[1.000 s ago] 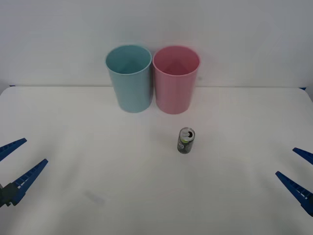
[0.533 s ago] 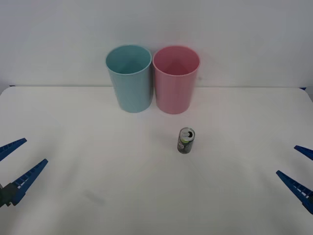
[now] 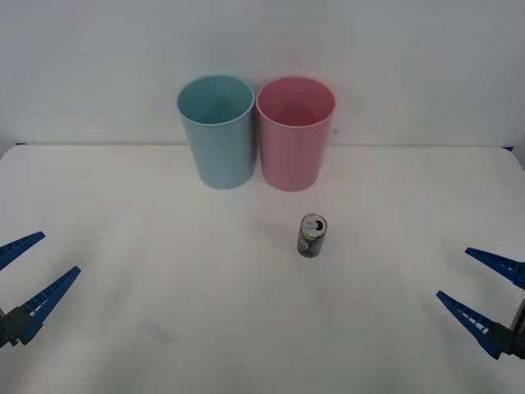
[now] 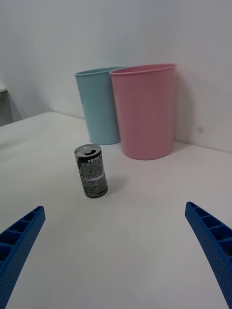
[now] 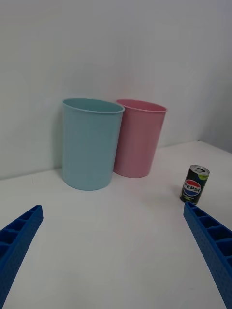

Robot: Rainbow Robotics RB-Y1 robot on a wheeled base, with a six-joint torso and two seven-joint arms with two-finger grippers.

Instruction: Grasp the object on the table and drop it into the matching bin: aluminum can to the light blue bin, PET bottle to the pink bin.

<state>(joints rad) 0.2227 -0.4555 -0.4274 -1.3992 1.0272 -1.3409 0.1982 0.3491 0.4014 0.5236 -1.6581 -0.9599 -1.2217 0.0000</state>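
You are at the very start of the job: the aluminum can (image 3: 312, 235) stands upright on the table (image 3: 164, 271), just right of centre in the front view, and nothing is touching it. Behind it, in the upper middle of the frame, the light blue bin (image 3: 217, 131) and the pink bin (image 3: 295, 134) stand side by side, touching or nearly so, blue on the left and pink on the right; the can sits in front of the pink one, a little apart from it. As far as the pictures show, both bins look empty. Your right gripper (image 3: 480, 291) hangs at the lower right edge of the frame with its jaws spread wide and holding nothing; in its wrist view the can (image 4: 91, 171) lies ahead between the two blue fingers (image 4: 212, 241), though well apart from them. Your left gripper (image 3: 29, 275) waits at the lower left edge, jaws likewise wide apart and empty, and its wrist view catches the can (image 5: 195, 184) off to the right side. Everything is left to do: reach the can, close on it, lift it, carry it over the light blue bin and release it there. Since the can is nearer the right gripper, that arm looks the likelier one for the grasp.
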